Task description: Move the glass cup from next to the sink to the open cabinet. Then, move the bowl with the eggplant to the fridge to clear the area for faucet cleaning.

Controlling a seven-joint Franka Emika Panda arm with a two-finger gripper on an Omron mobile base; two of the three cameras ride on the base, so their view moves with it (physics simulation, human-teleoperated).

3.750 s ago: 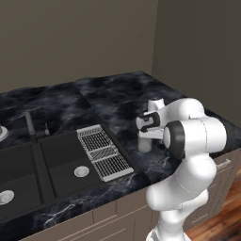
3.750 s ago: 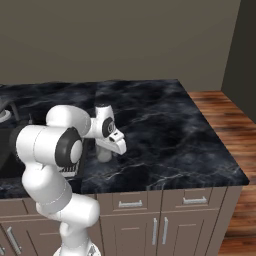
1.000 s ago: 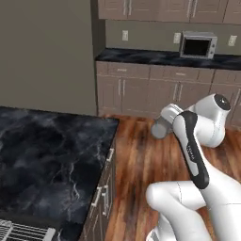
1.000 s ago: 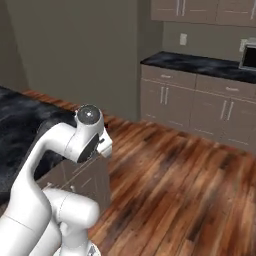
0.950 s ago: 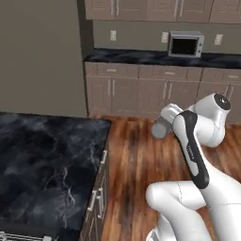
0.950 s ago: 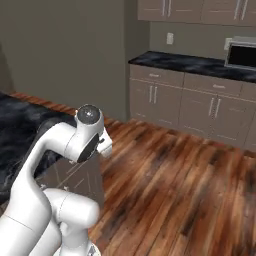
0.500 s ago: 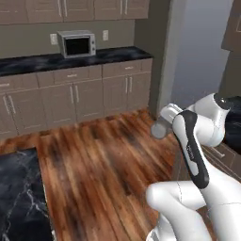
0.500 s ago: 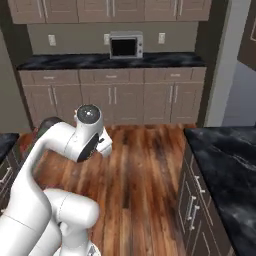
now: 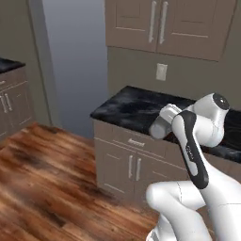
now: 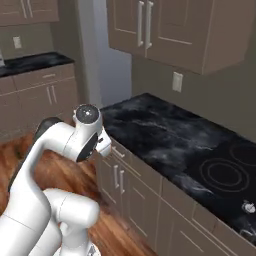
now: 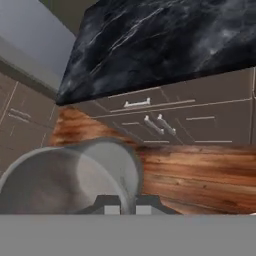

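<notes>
Pinching the glass cup (image 11: 75,175) rim, gripper (image 11: 122,202) clamped; hand view shows counter (image 11: 165,40) at 12 o'clock; right base view adds cooktop (image 10: 222,175).

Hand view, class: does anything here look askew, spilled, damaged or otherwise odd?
Nothing is spilled or damaged. The hand is shut on the rim of the glass cup, which looks empty. The black counter and drawers appear slanted, but that is the camera's tilt.
</notes>
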